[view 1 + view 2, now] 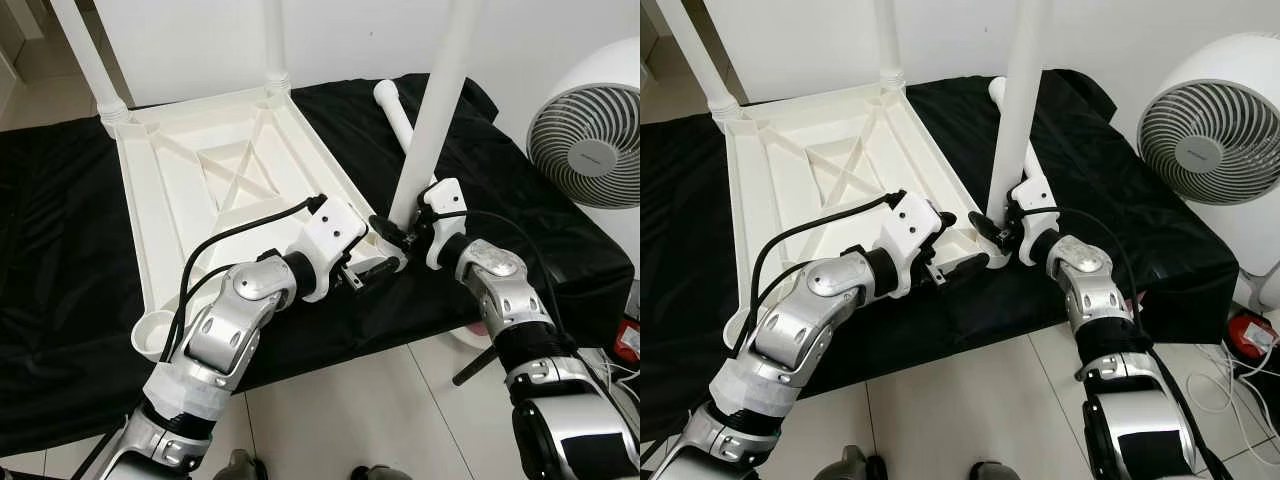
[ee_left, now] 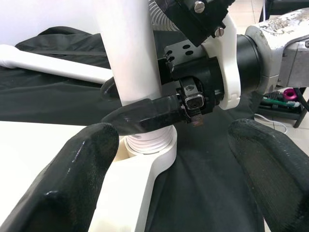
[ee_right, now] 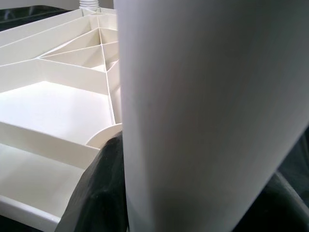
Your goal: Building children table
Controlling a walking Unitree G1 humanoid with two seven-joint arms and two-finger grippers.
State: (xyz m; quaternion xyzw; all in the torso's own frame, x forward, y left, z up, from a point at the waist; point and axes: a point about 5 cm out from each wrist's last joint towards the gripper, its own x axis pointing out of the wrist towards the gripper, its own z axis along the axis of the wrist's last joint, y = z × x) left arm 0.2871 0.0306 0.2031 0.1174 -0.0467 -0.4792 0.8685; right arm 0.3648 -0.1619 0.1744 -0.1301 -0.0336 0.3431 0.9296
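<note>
Left gripper (image 2: 164,159): wide open, empty, black fingers (image 2: 72,174) straddling the near corner socket (image 2: 147,145) of the upturned table top (image 1: 160,200), touching nothing that can be confirmed. Right gripper (image 1: 392,236): closed around the base of the upright white leg (image 1: 435,110), one finger (image 2: 145,116) pressed across the tube just above its threaded end. Leg standing vertical in the corner socket, directly between the right jaws and just beyond the left jaws. Table top lying underside up on the black cloth (image 1: 50,250), ribbed frame extending away from both grippers. Two more legs (image 1: 85,55) upright at the far corners. Loose leg (image 1: 397,112) lying flat on the cloth beyond the right gripper. White fan (image 1: 590,130) well apart, on the right gripper's outer side.
</note>
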